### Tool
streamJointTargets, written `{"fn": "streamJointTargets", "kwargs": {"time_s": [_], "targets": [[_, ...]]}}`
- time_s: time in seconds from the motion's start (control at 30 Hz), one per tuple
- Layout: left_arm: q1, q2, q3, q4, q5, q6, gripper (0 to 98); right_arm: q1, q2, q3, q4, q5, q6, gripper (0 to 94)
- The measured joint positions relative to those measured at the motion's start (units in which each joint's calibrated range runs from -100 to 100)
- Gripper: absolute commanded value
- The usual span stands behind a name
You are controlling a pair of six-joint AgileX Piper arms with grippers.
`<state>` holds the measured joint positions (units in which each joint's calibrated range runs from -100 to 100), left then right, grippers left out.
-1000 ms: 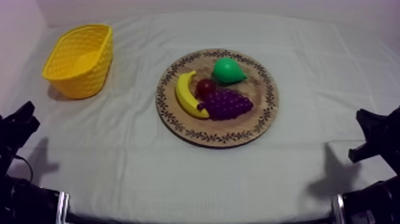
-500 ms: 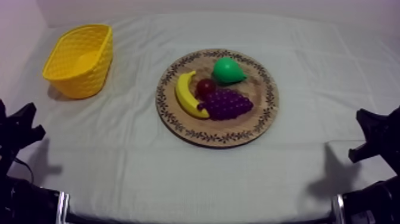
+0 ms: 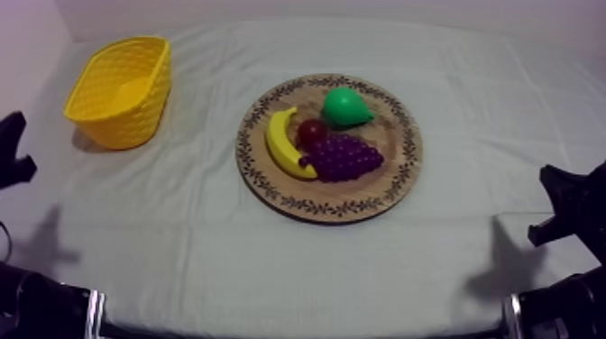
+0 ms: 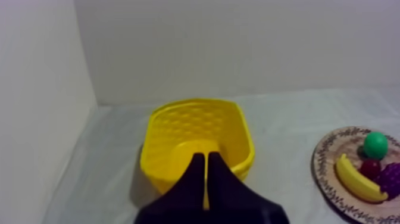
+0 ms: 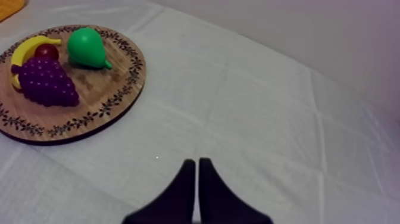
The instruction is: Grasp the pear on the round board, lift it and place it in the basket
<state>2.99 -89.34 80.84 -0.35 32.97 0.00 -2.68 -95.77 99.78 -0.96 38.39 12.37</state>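
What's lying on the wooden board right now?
Four toy fruits lie on the wooden board: the pear at its far side, then the banana, small red fruit and bunch of grapes clustered together. The grapes hide part of the red fruit; the wood beneath them is covered.

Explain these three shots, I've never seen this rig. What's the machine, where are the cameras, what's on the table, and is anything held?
It is a robot with two arms, one at each side of a cloth-covered table. One picture comes from a camera above, looking down at a slant. The other two come from cameras riding on each arm's wrist, looking along its black fingers.

The left gripper points at the yellow basket. The right gripper points over bare cloth toward the wooden board. Neither holds anything: each pair of fingers lies together as a narrow wedge.

On the board lie a green pear, a banana, a bunch of grapes and a small red fruit. The basket stands apart from the board, toward the left arm's side.
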Motion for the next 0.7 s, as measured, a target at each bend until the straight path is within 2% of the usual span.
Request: {"fn": "streamJointTargets", "kwargs": {"time_s": [0.5, 0.7], "targets": [[11.5, 32.09, -35.25, -0.27, 5.1, -3.77, 0.0, 0.0, 0.0, 0.0, 0.0, 0.0, 0.0, 0.3], [16.43, 44.11, -49.52, -0.84, 10.31, -5.66, 0.0, 0.0, 0.0, 0.0, 0.0, 0.0, 0.0, 0.3]]}}
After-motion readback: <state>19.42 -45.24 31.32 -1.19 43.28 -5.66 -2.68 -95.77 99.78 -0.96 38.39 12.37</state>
